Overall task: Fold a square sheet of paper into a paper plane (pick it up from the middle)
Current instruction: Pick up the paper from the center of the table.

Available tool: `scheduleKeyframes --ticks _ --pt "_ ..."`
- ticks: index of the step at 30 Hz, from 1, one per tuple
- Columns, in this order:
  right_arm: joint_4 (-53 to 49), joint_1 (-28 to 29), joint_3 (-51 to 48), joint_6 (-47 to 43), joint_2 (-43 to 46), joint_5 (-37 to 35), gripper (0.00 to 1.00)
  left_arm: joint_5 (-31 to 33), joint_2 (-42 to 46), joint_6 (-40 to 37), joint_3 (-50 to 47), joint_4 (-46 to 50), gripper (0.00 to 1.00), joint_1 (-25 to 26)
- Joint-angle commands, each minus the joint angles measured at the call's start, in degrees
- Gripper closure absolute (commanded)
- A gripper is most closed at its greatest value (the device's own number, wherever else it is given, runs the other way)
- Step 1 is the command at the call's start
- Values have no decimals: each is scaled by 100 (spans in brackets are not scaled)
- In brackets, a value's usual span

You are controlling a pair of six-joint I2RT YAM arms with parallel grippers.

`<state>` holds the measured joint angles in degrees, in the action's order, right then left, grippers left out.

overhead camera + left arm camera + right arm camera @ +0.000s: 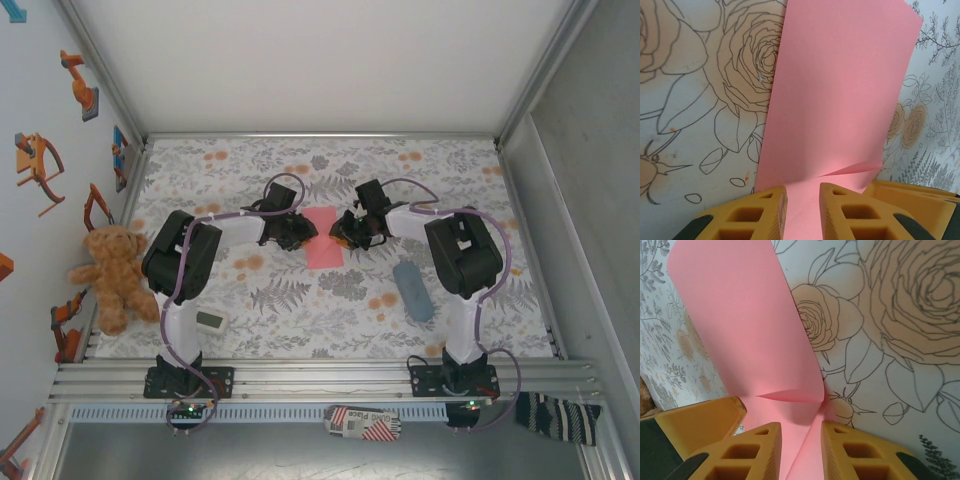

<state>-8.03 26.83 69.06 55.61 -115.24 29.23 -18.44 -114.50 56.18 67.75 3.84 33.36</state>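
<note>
From the left: L gripper (pixel 297 233) part open around left edge of pink sheet (pixel 323 243), yellow fingers (pixel 765 212) either side w/ paper loose in the gap, small buckle just ahead of jaws in L wrist view. Lying at table ctr btwn both arms on floral tabletop (pixel 300 310), long axis pointing away from bases. Looks narrower than square, poss folded once, can't confirm. Being closed on from the right by R gripper (pixel 347 232), right edge curled up off surface and running btwn its fingers in R wrist view. Judged very light, thin, floppy: bends under own weight, creases at any pinch, tears if pulled apart by both arms. Smooth finish, so prob slips through loose pads. Best hold: edge midpoints, shallow bite, both sides level to keep fold line straight. Further right, grey-blue pouch (pixel 412 290), well apart, not involved.
</note>
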Motion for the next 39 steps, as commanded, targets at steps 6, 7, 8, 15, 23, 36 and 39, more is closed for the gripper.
scheduleKeyframes --ticks 6,7,8,15,23,36,39 --pt "214 77 55 63 -170 170 78 177 -178 104 -240 389 74 3" --pt "227 77 49 56 -170 178 79 187 -178 104 -240 396 74 3" --pt "248 77 42 61 -172 187 79 195 -179 112 -236 409 74 3" --pt "585 77 -152 72 -28 293 81 239 -162 130 -244 459 74 1" --pt "935 85 -338 71 98 438 84 222 -110 122 -184 489 74 -6" --pt "1303 86 -480 14 262 401 98 188 699 43 -95 413 62 -197" --pt "1349 84 -435 -106 393 375 100 327 1175 47 -334 352 56 -374"
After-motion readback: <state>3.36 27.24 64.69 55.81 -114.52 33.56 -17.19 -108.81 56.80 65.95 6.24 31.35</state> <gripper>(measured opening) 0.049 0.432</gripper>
